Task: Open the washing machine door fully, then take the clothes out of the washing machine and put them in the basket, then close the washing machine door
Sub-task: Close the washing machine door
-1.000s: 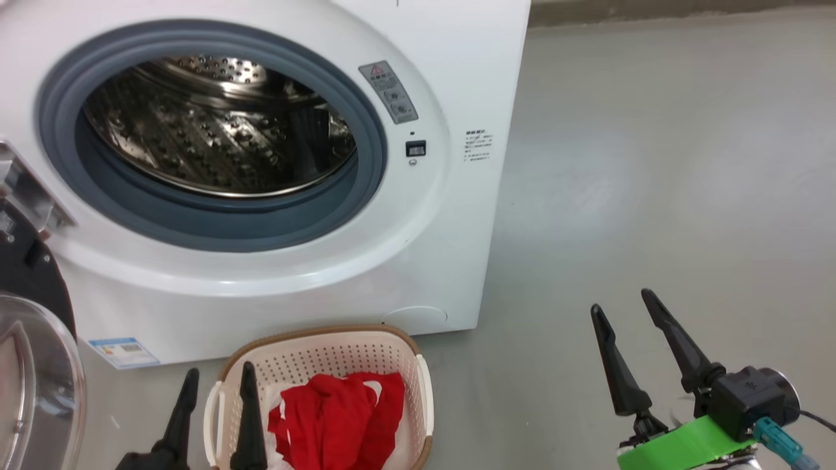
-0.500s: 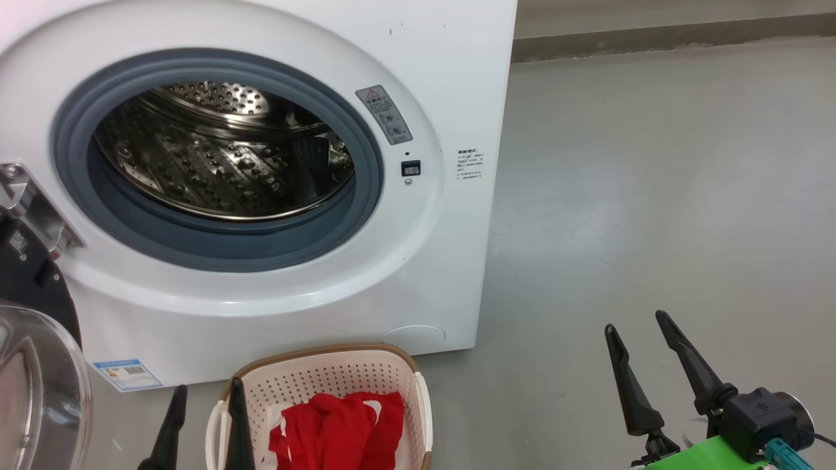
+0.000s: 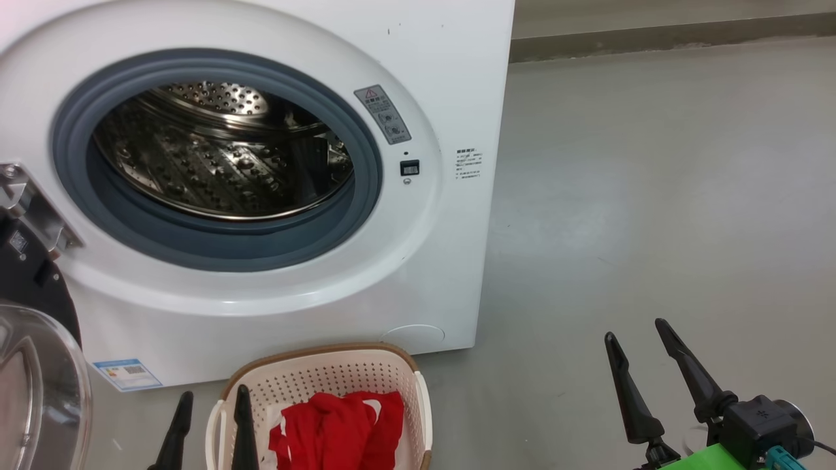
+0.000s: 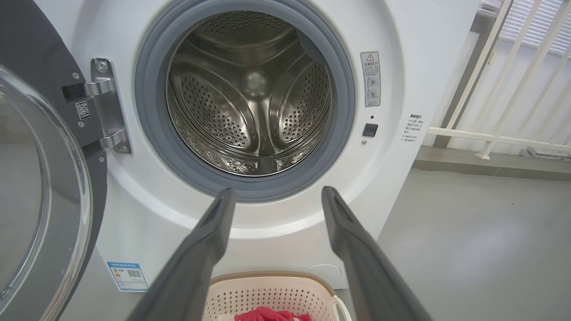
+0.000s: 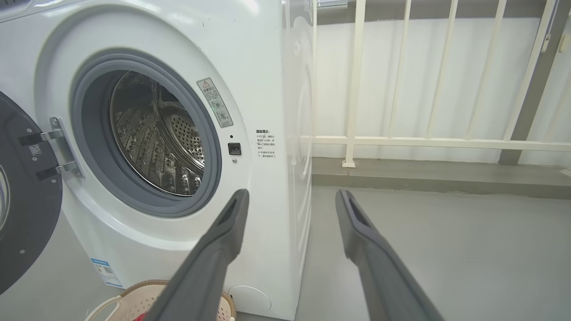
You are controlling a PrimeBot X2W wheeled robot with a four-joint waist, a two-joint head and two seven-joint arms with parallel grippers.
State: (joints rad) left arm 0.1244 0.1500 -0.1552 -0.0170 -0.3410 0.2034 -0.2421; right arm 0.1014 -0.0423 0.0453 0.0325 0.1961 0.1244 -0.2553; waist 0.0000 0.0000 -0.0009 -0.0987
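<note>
The large round washing machine door with its glossy black rim and bulging clear glass bowl [image 3: 29, 385] stands swung wide open on its metal hinge at the left of the big white front-loading washing machine [image 3: 424, 261]. Inside the grey rubber ring [image 3: 215, 251], the perforated steel drum [image 3: 222, 156] gleams with its ribs and holes in plain sight. A small blue label [image 3: 127, 373] sits at the machine's lower left corner.

On the grey floor [image 3: 653, 196], just in front of the machine, sits the small cream plastic basket with perforated sides and a brown rim [image 3: 313, 352]. It holds the crumpled bright red clothes [image 3: 333, 427], with a bit of white cloth at their left edge.

The left gripper [image 3: 215, 390] hangs by the basket's left rim, its fingers apart and holding nothing. The right gripper [image 3: 635, 328] hovers over bare floor well to the right, its fingers likewise spread with nothing between them. A pale railing [image 5: 437, 142] runs behind.
</note>
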